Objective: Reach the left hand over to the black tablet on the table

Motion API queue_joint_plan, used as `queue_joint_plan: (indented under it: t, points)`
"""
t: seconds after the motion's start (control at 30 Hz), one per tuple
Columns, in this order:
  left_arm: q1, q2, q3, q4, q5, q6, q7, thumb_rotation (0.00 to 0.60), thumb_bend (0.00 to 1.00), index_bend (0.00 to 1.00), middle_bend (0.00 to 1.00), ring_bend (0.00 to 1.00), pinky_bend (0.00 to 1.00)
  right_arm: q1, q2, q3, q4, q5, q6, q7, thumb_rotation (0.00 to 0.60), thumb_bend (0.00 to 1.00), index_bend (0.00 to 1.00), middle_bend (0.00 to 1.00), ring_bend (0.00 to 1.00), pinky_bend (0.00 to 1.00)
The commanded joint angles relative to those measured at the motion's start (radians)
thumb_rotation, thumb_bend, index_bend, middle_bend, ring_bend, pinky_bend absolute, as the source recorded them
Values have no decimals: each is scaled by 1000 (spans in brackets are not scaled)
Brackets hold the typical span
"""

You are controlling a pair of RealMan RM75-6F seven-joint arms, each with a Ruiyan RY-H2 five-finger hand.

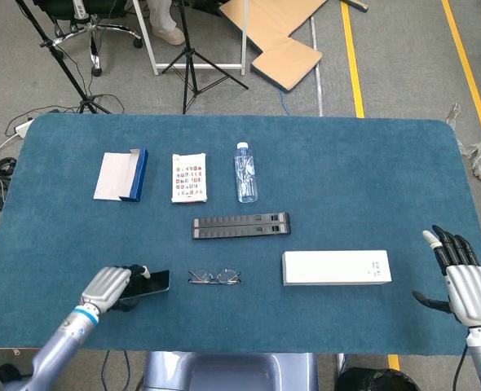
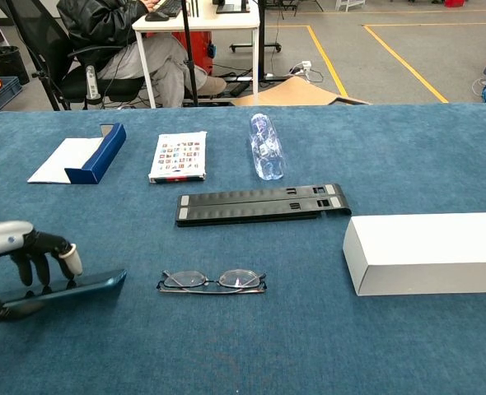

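The black tablet (image 2: pixel 66 290) (image 1: pixel 152 283) is a small dark slab with a blue edge at the table's near left. My left hand (image 2: pixel 21 259) (image 1: pixel 110 287) grips it, fingers curled over its top and thumb underneath. The tablet is tilted, with its right end just above the cloth. Far over at the near right edge, my right hand (image 1: pixel 462 277) hovers with fingers spread and holds nothing; the chest view does not show it.
Folded glasses (image 2: pixel 212 281) lie just right of the tablet. A long white box (image 2: pixel 428 251) sits to the right. A black folding stand (image 2: pixel 259 203), a water bottle (image 2: pixel 265 146), a printed card pack (image 2: pixel 178 155) and an open blue-and-white box (image 2: pixel 78 156) lie further back on the blue table (image 2: pixel 243 354).
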Motion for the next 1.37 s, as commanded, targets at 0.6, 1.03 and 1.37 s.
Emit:
queue_joint_plan:
  t: [0.6,1.03,1.37]
  points:
    - [-165,-76,-102,251,-237,27,-12,600,719,105,22,76,160,9,-8,1,9,23,-26,-3,600,0,3,0,0,0]
    - [34,112,-37,117,143,441,-31,600,63,0,0,0,0,1,4,-4,-12,-7,2,8,600,0,3,0,0,0]
    - [168,219,43,50,251,567,-76,600,52,0,0,0,0,-5,18,1,-25,-19,29,16,600,0,2,0,0,0]
